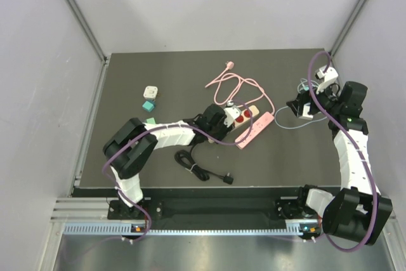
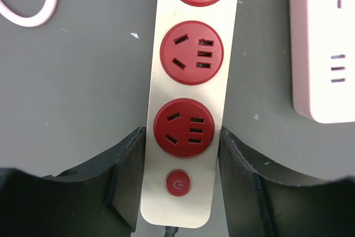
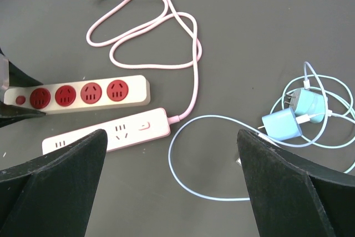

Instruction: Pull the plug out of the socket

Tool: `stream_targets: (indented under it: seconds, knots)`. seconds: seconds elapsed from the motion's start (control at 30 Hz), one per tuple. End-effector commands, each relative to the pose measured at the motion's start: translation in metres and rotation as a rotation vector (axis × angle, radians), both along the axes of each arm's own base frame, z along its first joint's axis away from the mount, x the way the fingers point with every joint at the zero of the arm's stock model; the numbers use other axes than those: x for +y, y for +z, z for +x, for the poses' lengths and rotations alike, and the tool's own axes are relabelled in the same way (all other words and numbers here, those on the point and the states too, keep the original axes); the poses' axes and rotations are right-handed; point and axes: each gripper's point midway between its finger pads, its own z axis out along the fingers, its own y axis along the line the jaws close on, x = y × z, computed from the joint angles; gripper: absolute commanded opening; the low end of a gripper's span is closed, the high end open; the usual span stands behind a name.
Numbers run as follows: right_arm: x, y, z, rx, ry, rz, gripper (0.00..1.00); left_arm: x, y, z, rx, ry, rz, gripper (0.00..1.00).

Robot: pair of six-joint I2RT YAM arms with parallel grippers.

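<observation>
A white power strip with red sockets [image 1: 240, 115] lies mid-table; every socket that shows is empty [image 2: 191, 54]. My left gripper [image 2: 180, 184] is shut on its power-button end, fingers [image 2: 128, 176] pressed to both sides. In the right wrist view the strip [image 3: 77, 94] lies left, above a pink strip [image 3: 111, 131]. Two light-blue plugs [image 3: 283, 126] with a pale blue cable [image 3: 183, 181] lie loose on the table at right. My right gripper [image 3: 172, 192] is wide open and empty, raised above the table between the pink strip and the plugs [image 1: 304, 107].
The pink strip [image 1: 255, 129] lies beside the white one, its pink cord [image 1: 235, 87] looping toward the back. A black cable with plug [image 1: 203, 171] lies near the front. A white adapter [image 1: 150, 91] and teal block [image 1: 148, 105] sit at left.
</observation>
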Motion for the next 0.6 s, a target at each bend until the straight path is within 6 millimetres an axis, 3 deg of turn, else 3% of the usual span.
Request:
stream_targets:
  seconds: [0.0, 0.1, 0.13, 0.17, 0.3, 0.43, 0.57]
  knots:
    - [0.0, 0.007, -0.001, -0.028, 0.019, -0.004, 1.0, -0.008, 0.017, -0.009, -0.013, -0.049, -0.05, 0.07]
    - [-0.001, 0.007, -0.002, -0.03, 0.017, -0.004, 1.0, -0.008, 0.013, -0.01, -0.005, -0.051, -0.045, 0.16]
    - [0.0, 0.007, -0.002, -0.028, 0.017, -0.002, 1.0, -0.005, 0.011, -0.01, 0.001, -0.037, -0.034, 0.22]
    - [0.0, 0.006, -0.002, -0.026, 0.018, -0.002, 1.0, -0.006, 0.011, -0.008, 0.001, -0.026, -0.031, 0.35]
    - [0.0, 0.008, -0.003, -0.032, 0.024, -0.004, 1.0, -0.001, 0.013, -0.002, 0.003, 0.05, -0.026, 0.47]
    - [-0.002, 0.009, -0.005, -0.036, 0.021, -0.007, 1.0, 0.001, 0.033, 0.003, -0.025, 0.089, -0.071, 0.53]
    - [-0.003, 0.012, -0.006, -0.048, 0.019, -0.009, 1.0, 0.004, 0.068, 0.004, -0.062, 0.111, -0.15, 0.6]
